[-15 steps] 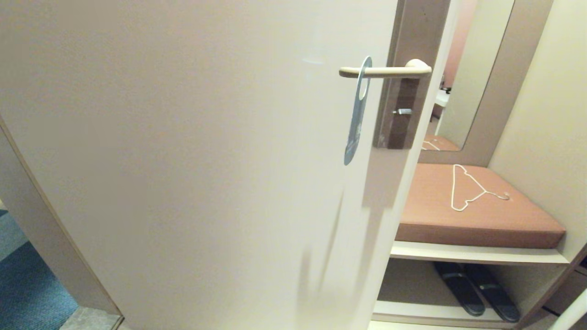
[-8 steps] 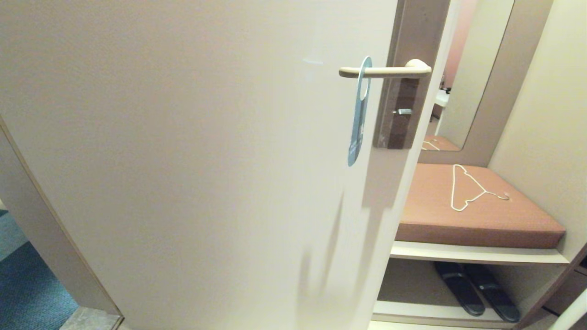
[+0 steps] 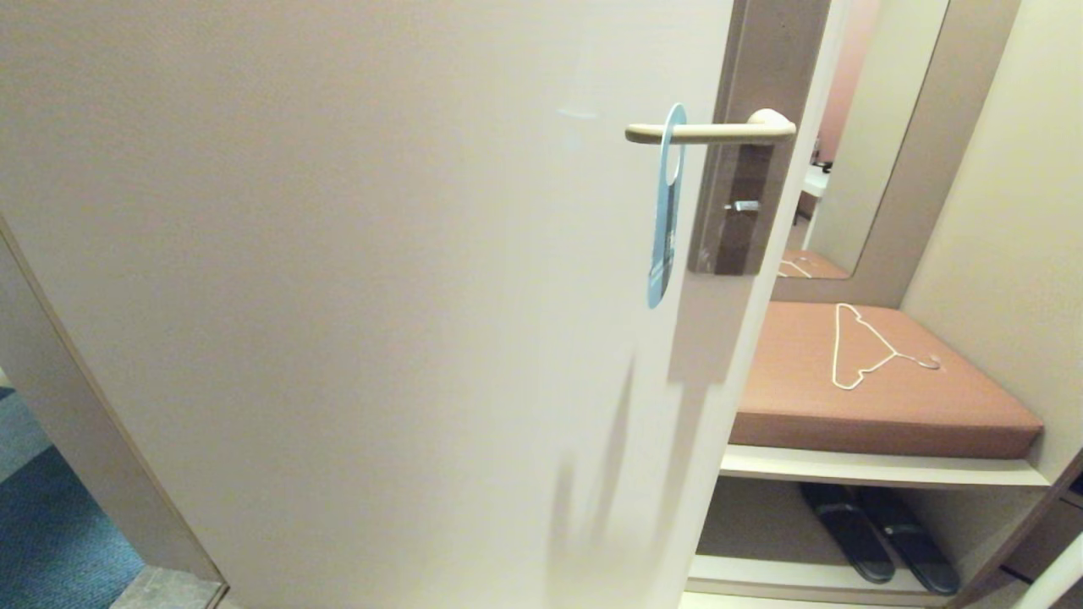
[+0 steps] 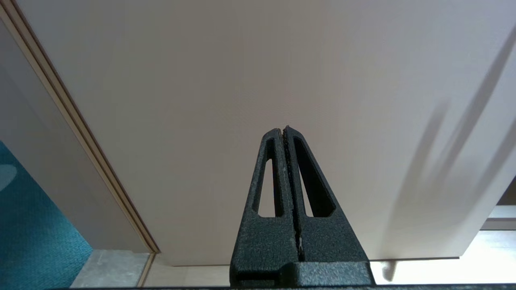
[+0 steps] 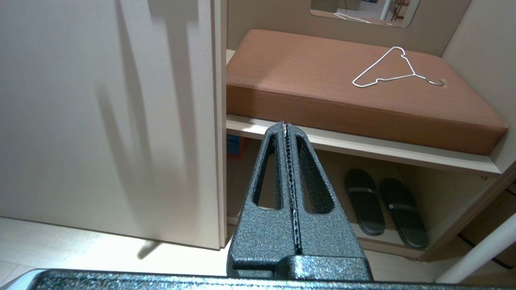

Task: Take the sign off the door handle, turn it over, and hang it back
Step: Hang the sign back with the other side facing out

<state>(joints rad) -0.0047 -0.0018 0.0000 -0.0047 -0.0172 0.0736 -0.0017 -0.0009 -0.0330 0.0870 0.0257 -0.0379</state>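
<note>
Starting nearest you, the left gripper (image 4: 285, 131) sits clenched on nothing, low before the pale door (image 3: 338, 296), at lower centre of the left wrist view. The right gripper (image 5: 287, 125) is likewise clenched and empty, facing the door's edge and the shelf (image 5: 363, 147) beyond; neither arm shows in the head view.

Further out, in the upper right of the head view, the sign (image 3: 667, 220) hangs by its hole on the door handle (image 3: 706, 131), near the lever's free end, blue side showing and seen almost edge-on. It hangs apart from the brownish plate (image 3: 736, 228).

Beyond the door, a white wire hanger (image 3: 854, 347) lies on the brown cushion (image 3: 846, 406), with dark slippers (image 3: 880, 533) on the shelf below.

Watch these risks as you go in:
- The card looks thin and free to swing, so a nudge from a clenched gripper would likely push it away; you must release the fingers first.
- Pulling downward instead of sliding it off the lever's free end could tear the hole or press the handle.
- Pushing the door may swing it and move your target.
- A loose pinch during the flip could drop the card to the floor.
</note>
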